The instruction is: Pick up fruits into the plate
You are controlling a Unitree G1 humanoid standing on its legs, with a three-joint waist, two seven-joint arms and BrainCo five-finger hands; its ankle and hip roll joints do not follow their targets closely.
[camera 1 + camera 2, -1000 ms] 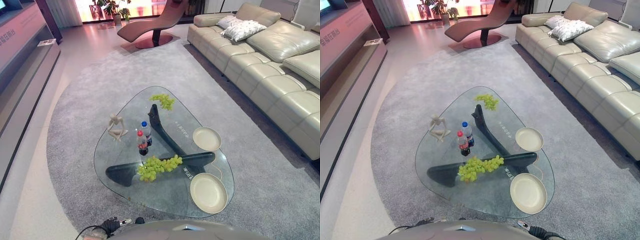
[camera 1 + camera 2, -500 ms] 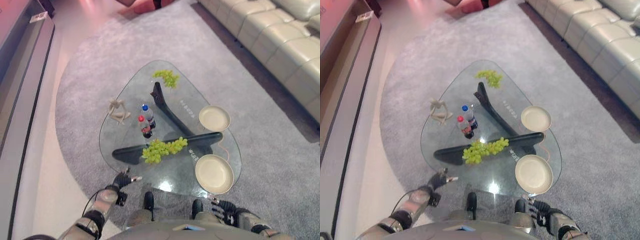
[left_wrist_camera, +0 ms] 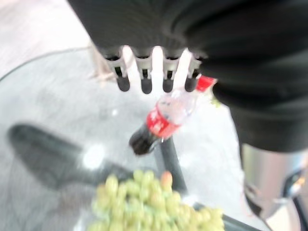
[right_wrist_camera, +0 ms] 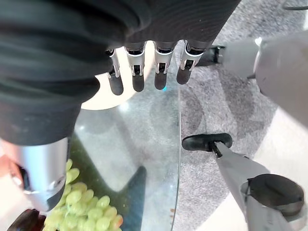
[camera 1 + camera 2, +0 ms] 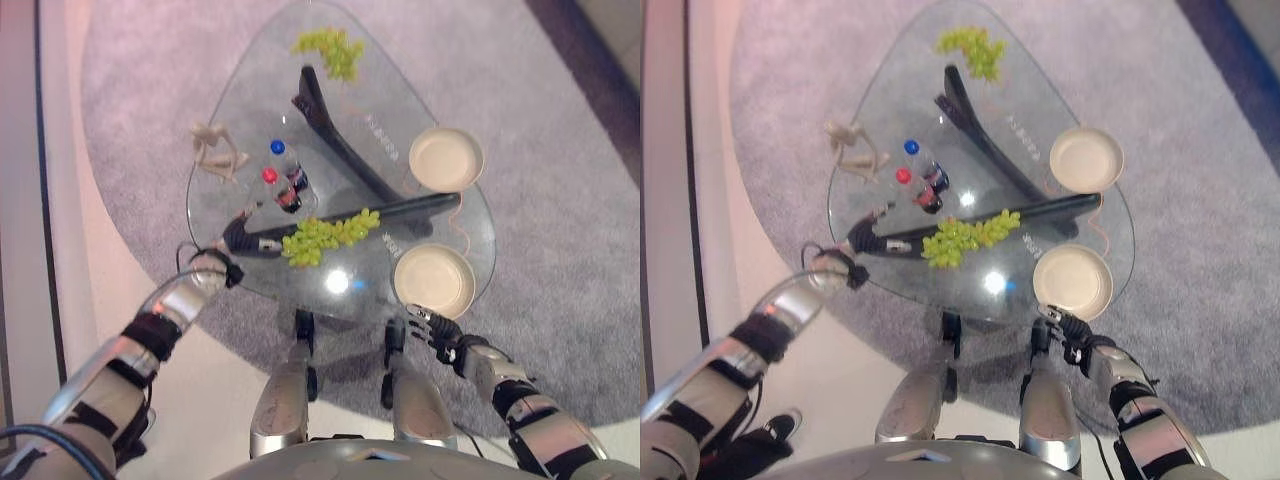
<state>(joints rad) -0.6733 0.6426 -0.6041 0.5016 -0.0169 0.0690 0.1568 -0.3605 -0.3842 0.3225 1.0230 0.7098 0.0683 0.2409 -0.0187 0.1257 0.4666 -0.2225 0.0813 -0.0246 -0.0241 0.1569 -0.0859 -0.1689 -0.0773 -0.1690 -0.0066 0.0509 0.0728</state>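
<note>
Looked like the reach-in stage, nothing picked yet. The grapes point(image 5: 325, 236) lay mid-table, apart from the near plate point(image 5: 434, 280). Left hand point(image 5: 238, 233) hovered beside them, fingers straight and empty; right hand point(image 5: 432, 327) sat relaxed and empty by the plate's edge. Next I'd guess left closes on the bunch.

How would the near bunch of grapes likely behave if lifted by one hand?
The grapes form a long, loose cluster, so it would probably sag and swing rather than stay stiff. Small round berries may pull off and roll on the smooth glass table. The skins look soft, so a hard squeeze could crush them.
</note>
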